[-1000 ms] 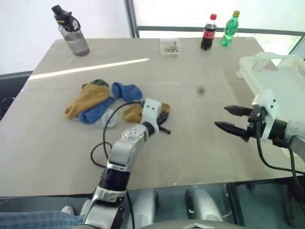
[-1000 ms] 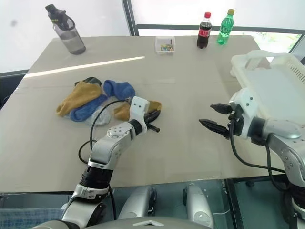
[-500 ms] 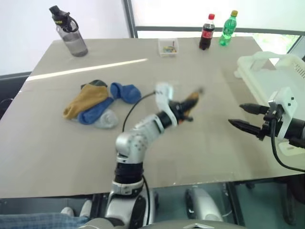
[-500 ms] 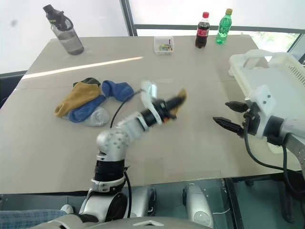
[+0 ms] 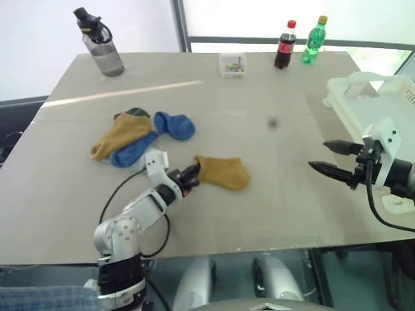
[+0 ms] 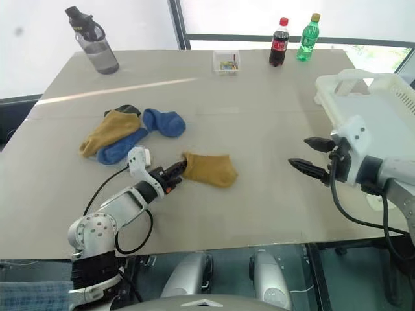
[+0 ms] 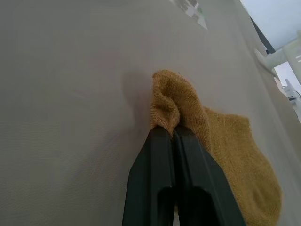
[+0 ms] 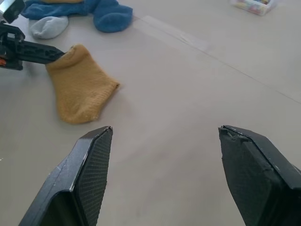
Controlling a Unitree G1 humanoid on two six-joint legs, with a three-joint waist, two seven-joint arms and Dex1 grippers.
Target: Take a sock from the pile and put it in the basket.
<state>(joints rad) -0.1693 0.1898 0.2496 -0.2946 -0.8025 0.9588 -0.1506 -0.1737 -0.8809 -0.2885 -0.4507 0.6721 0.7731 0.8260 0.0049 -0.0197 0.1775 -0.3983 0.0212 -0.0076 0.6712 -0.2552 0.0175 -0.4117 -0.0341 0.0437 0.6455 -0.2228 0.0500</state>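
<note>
On the beige table (image 5: 272,194), left gripper (image 5: 193,173) pinches the sock (image 5: 224,172), right gripper (image 5: 329,157) is spread near the basket (image 5: 363,97), and the small clear box (image 5: 232,63) holds perhaps colored bits.

Sock (image 7: 221,136) in my left gripper (image 5: 192,175): mustard knit cloth, fuzzy, matt. Pile (image 5: 139,134): same soft knit, blue and mustard pieces, matt. Table (image 5: 272,194): smooth beige surface, matt, faint sheen streak near far edge. Basket (image 5: 363,97): cream plastic, smooth, slight gloss. My right gripper (image 8: 164,174) fingers (image 8: 89,165): black plastic, fine textured pads, matt. Soda bottles (image 5: 284,45): glossy clear plastic. Water bottle (image 5: 104,52): smoky translucent plastic.
</note>
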